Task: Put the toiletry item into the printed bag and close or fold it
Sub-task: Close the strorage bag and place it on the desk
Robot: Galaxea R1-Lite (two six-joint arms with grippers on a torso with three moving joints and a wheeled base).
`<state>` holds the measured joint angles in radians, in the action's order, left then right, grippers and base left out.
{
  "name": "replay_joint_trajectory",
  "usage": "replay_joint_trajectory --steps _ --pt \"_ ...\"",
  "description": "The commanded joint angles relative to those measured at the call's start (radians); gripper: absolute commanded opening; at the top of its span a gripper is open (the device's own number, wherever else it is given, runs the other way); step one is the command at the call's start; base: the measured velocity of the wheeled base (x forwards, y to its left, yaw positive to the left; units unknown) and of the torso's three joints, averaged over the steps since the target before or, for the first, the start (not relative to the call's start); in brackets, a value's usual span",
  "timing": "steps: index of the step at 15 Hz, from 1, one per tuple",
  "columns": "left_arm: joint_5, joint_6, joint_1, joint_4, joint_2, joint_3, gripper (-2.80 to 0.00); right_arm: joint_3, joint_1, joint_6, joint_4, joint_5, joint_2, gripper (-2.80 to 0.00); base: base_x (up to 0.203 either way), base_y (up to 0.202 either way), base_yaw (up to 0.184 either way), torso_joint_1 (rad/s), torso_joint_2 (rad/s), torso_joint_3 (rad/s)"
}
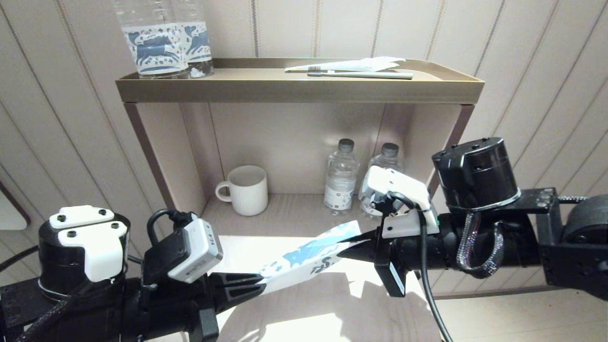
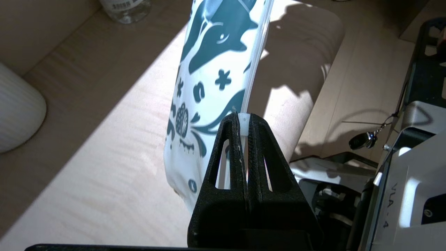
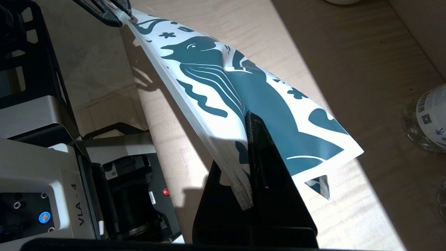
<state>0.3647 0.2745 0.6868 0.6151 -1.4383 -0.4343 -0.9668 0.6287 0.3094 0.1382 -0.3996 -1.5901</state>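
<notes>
Printed bag [image 1: 311, 259] stretched in the air between both grippers, above the sunlit front edge of the lower shelf [image 1: 285, 213]. Left gripper [image 1: 263, 284] clamped shut on one end, right gripper [image 1: 354, 244] pinched shut on the other end. White toothbrush [image 1: 361, 74] lying outside the bag on the top tray [image 1: 294, 90], near its front edge, right of the middle, beside a white wrapper [image 1: 365, 64].

Hotel-room amenity nook: panelled wall, open shelf unit [image 1: 294, 90] holding water bottles [image 1: 341, 176], ribbed mug [image 1: 244, 190], toothbrush [image 1: 361, 74] on top.
</notes>
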Motion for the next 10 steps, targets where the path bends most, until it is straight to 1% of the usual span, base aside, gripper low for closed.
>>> replay_joint_trajectory --steps 1,5,10 --pt "0.002 0.001 -0.019 0.003 0.031 0.030 -2.80 -0.003 0.000 0.002 0.001 -0.002 0.005 -2.80 0.000 0.000 0.000 0.000 0.00 0.000" --pt "0.002 0.000 -0.066 0.003 0.086 0.116 -2.80 -0.001 0.000 0.002 0.001 -0.002 0.014 -2.80 0.000 0.000 0.000 0.000 0.00 0.000" --pt "0.003 -0.010 -0.096 0.005 0.112 0.166 -2.80 0.000 0.000 0.002 0.000 -0.002 0.018 -2.80 0.000 0.000 0.000 0.000 0.00 0.000"
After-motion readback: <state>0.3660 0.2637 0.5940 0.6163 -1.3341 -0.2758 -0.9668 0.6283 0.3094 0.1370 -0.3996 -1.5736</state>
